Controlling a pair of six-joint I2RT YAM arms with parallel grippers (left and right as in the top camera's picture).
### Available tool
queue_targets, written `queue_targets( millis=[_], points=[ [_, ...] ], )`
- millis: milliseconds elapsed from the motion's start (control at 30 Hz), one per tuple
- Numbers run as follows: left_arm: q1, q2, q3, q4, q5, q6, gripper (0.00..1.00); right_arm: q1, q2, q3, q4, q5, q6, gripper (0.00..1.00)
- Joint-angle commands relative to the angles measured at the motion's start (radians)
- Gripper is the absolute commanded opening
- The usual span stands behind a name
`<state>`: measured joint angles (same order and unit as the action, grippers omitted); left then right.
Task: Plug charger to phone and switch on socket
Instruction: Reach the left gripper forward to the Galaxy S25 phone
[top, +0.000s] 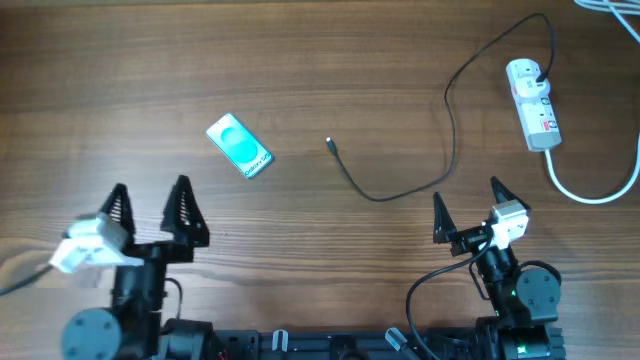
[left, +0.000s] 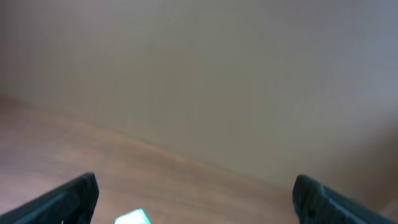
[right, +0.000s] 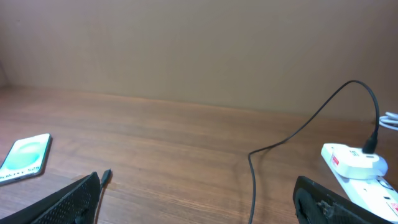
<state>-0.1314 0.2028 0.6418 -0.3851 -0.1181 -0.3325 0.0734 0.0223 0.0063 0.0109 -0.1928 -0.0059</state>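
1. Two grippers: left gripper and right gripper sit low in frame, jaws spread wide.
2. Nothing looks begun: phone centre-left, charger tip mid-frame, socket upper right.
3. Next, I'd guess: pinch that phone.

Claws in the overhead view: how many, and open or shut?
2: left claw bottom-left, open, phone ahead of it; right claw bottom-right, open, near the charger cable. Both empty.

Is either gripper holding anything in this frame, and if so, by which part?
Nothing is held. The left gripper and right gripper are both open and empty; the charger and phone lie on the table, untouched.
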Motion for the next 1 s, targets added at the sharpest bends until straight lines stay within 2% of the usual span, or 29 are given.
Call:
queue_targets(
  millis=[0, 267, 367, 533, 667, 867, 900, 933, 967],
  points=[
    [0.005, 0.224, 0.274, -0.151, 0.086, 0.045, 1.0, -0.003, 0.002, -0.001, 0.002, 0.014, -0.014, 1.0],
    [0.005, 0.75, 0.775, -0.613, 0.19, 0.044, 1.0, -0.003, 0.002, -0.001, 0.002, 0.014, -0.014, 1.0],
    [0.005, 0.918, 0.88, -0.744, 0.201, 0.043, 1.0, -0.003, 0.002, -0.001, 0.002, 0.014, -0.014, 1.0],
    [0.005, 1.084, 0.888, -0.785, 0.308, 0.034, 1.0, -0.003, 0.002, -0.001, 0.002, 0.014, -0.014, 1.0],
    [0.005, 1.168, 0.888, -0.786, 0.309, 0.034, 1.0, -0.003, 0.002, -0.001, 0.002, 0.014, -0.014, 1.0],
    [0.005, 1.185, 0.888, -0.794, 0.308, 0.034, 1.0, -0.003, 0.002, -0.001, 0.002, 0.014, -0.013, 1.0],
    [0.005, 1.185, 0.888, -0.794, 0.308, 0.034, 0.69, -0.003, 0.002, -0.001, 0.002, 0.014, -0.013, 1.0],
    [0.005, 1.185, 0.888, -0.794, 0.308, 0.034, 0.26, -0.003, 0.002, -0.001, 0.002, 0.014, -0.014, 1.0],
    [0.005, 1.185, 0.888, -0.794, 0.309, 0.034, 0.04, -0.003, 0.002, -0.001, 0.002, 0.014, -0.014, 1.0]
  ],
)
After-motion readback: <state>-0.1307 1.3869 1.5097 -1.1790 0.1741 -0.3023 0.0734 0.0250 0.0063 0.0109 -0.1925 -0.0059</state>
